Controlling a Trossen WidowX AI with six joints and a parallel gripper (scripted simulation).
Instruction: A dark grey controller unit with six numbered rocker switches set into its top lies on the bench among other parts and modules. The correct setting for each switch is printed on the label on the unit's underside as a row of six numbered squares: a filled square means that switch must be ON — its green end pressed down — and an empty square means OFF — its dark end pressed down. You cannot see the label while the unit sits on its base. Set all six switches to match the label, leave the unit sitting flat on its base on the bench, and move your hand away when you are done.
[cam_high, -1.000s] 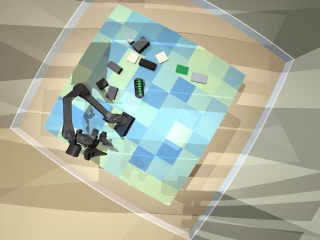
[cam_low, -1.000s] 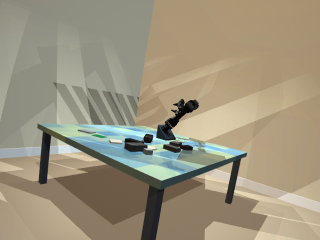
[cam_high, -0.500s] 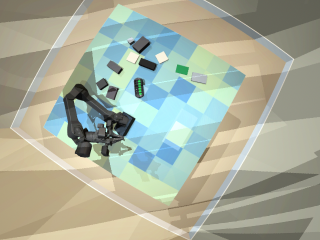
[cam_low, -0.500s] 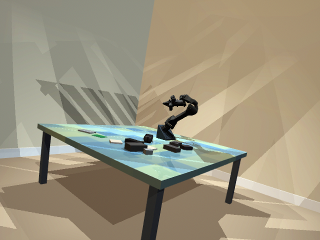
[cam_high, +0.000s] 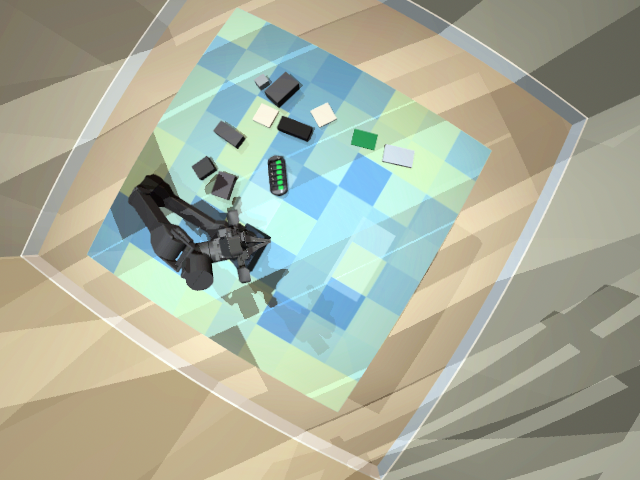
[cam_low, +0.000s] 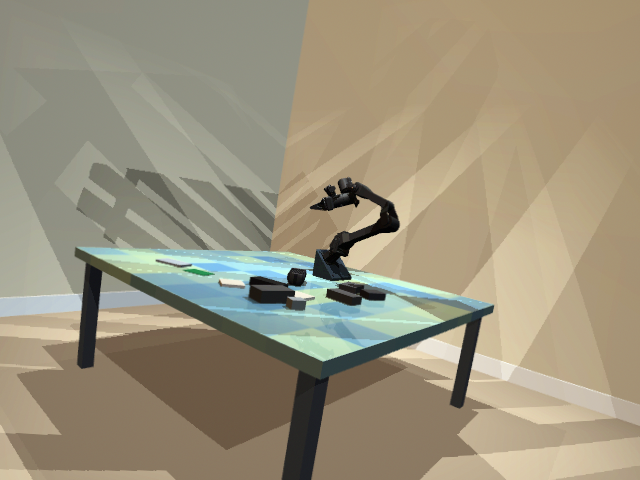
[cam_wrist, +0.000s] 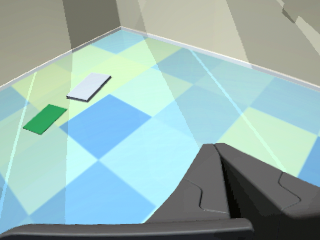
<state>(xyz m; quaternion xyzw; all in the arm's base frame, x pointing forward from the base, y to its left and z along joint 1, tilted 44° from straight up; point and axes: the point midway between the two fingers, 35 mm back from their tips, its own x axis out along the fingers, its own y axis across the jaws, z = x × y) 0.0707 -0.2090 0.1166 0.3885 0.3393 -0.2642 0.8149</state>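
The dark grey controller unit (cam_high: 271, 177) (cam_low: 296, 276) rests among the other modules, with its row of rocker switches (cam_high: 279, 175) visible from above in the top view. Green ends show along the right side of the row; which ends are pressed down is too small to tell. The label on the underside is hidden. My gripper (cam_high: 269, 239) (cam_low: 311, 207) (cam_wrist: 212, 154) is shut and empty, held high above the bench, well away from the unit, which is outside the wrist view.
A green plate (cam_high: 364, 139) (cam_low: 199, 272) (cam_wrist: 45, 119) and a pale plate (cam_high: 398, 156) (cam_low: 174, 262) (cam_wrist: 90, 87) lie flat. A black block (cam_high: 295, 128), cream tiles (cam_high: 265, 115) (cam_high: 323, 114), a large dark box (cam_high: 282, 88) and a small grey cube (cam_high: 262, 81) lie beyond the unit. Several dark blocks lie beside it.
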